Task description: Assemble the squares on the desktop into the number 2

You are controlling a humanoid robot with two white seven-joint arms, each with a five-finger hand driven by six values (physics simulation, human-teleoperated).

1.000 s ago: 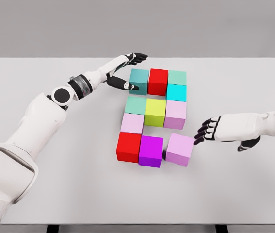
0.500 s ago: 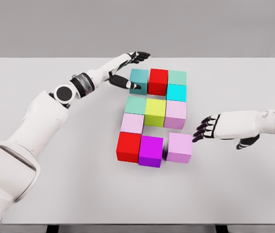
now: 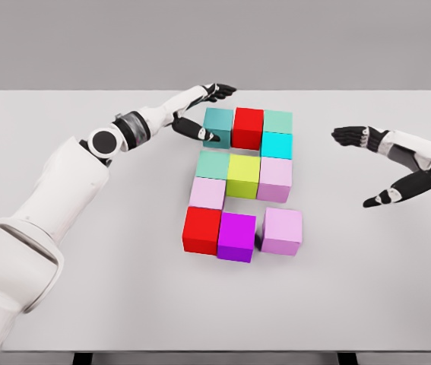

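Blocks, eleven, unlabelled, on white surface [image 3: 86, 304], set in three rows: teal [image 3: 217, 124], red [image 3: 248, 127], mint [image 3: 277, 121], cyan [image 3: 277, 144]; green [image 3: 213, 164], yellow [image 3: 243, 175], pink [image 3: 275, 179], pale pink [image 3: 207, 193]; red [image 3: 201, 230], purple [image 3: 236, 236], lilac [image 3: 282, 231]. Left hand [image 3: 200, 114]: fingers spread, thumb tip touching teal block. Right hand [image 3: 386, 163]: fingers apart, empty, raised well right of the blocks; a second ago it was low beside the lilac block, which has since straightened.

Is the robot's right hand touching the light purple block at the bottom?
Apart. In the head view the right hand hangs open off to the right, with bare table showing between it and the light purple block.
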